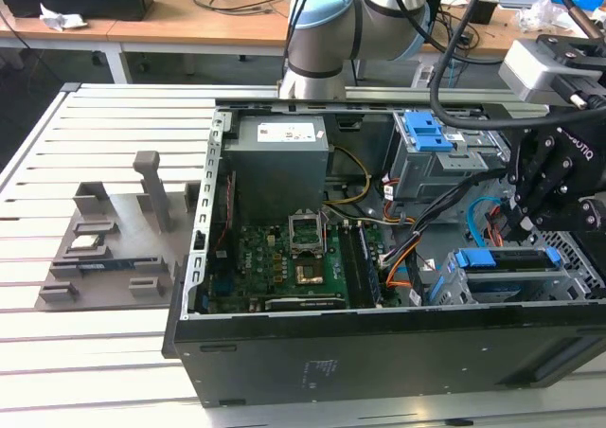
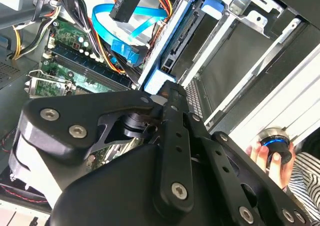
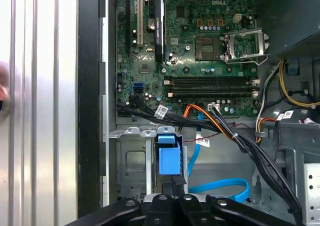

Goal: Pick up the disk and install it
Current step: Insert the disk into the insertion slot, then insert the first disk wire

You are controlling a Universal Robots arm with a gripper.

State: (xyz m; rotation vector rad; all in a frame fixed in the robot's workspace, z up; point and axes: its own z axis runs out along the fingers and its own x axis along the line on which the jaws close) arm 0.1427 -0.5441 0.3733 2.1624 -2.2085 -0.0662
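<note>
Overhead, an open black PC case (image 1: 379, 352) lies on a slatted metal table (image 1: 104, 125), motherboard (image 1: 284, 262) exposed. At the exterior view's right, the black gripper (image 1: 524, 222) hangs just above the drive cage, w/ the disk (image 1: 507, 258), blue-framed, seated in the cage. Fingers look closed together short of the disk's blue tab (image 3: 169, 158). A person's hand (image 2: 272, 158) rests on a round knob (image 2: 275, 142) nearby.

You see the gripper (image 3: 175, 198) fingers near the blue-framed disk (image 3: 169, 158) low in the frame, green motherboard (image 3: 190, 46) above, blue cable (image 3: 220, 188) at lower right
</note>
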